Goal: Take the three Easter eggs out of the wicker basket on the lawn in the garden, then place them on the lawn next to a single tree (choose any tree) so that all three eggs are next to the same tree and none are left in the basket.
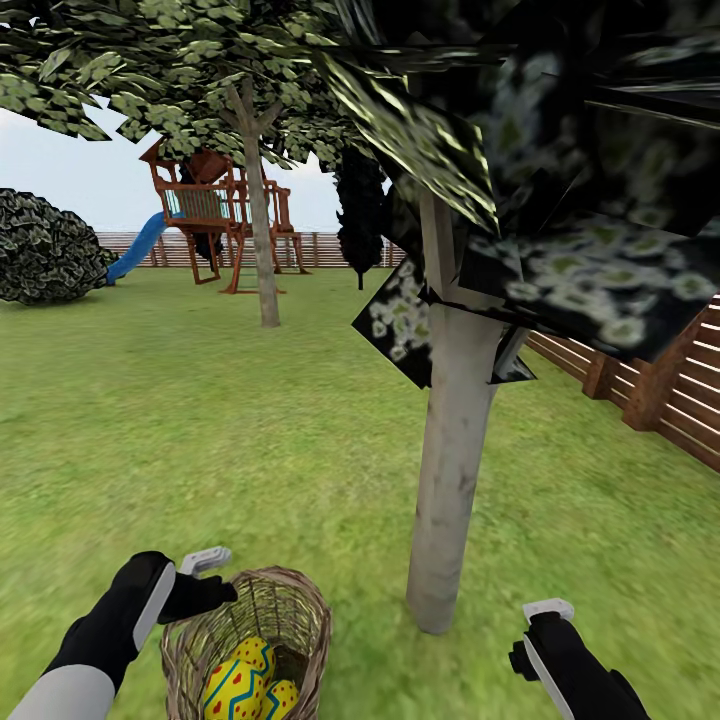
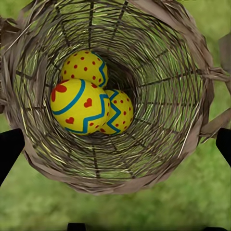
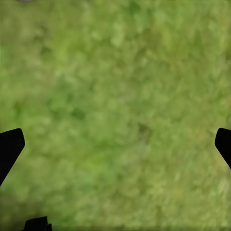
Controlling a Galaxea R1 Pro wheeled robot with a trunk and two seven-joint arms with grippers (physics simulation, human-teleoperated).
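The brown wicker basket [image 1: 300, 610] stands on the lawn [image 1: 200, 430] just left of the foot of the tree [image 1: 450, 480], a pale trunk under a dark speckled crown. Three yellow Easter eggs with blue zigzags and red dots lie together at its bottom [image 2: 84, 67] [image 2: 77, 106] [image 2: 118, 111]; from the head view they show inside the basket [image 1: 240, 685]. My left gripper [image 1: 205, 580] hovers open at the basket's left rim, and its wrist view looks straight down into the basket [image 2: 192, 72], fingertips [image 2: 9, 149] wide apart. To the right of the trunk, my right gripper [image 1: 545, 625] is open over bare grass [image 3: 115, 106].
A dark slatted fence [image 1: 650, 385] runs along the right. Farther back stand a lighter-leaved tree [image 1: 265, 260], a black columnar tree [image 1: 362, 215], a wooden playset [image 1: 215, 215] with a blue slide, and a bush [image 1: 45, 245]. Open grass stretches ahead and left.
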